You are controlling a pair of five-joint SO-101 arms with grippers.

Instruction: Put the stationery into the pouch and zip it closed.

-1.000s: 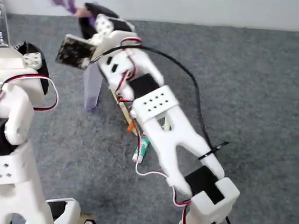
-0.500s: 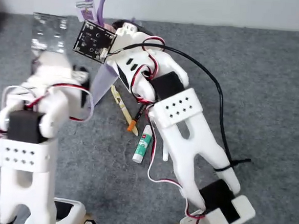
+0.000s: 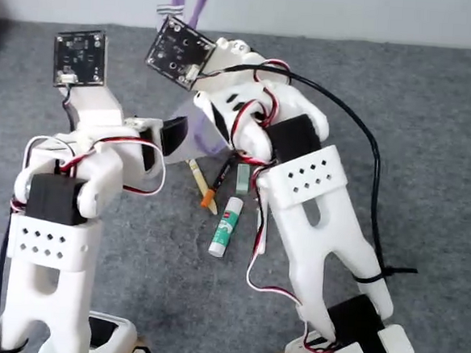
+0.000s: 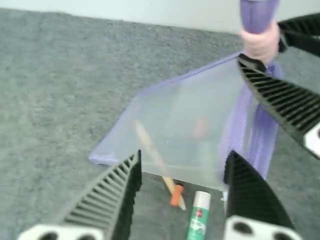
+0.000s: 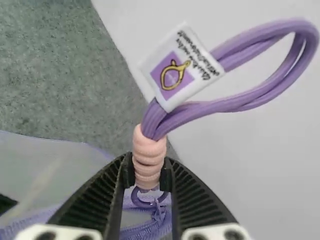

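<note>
The right gripper (image 5: 146, 176) pinches the zip pull (image 5: 148, 157) of the pouch (image 4: 185, 125), corner raised. The left gripper (image 4: 184, 159), jaws apart, is nearer the pencil (image 3: 199, 181) and glue stick (image 3: 225, 226) beside it

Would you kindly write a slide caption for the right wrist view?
Right gripper with jaws shut on the pink zipper bead of the pouch, purple cord loop threaded through it.

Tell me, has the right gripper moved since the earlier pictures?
Yes. The right gripper, shut on the pink zipper pull, has moved rightward in the high view, closing much of its sideways gap to the glue stick, which lay still.
</note>
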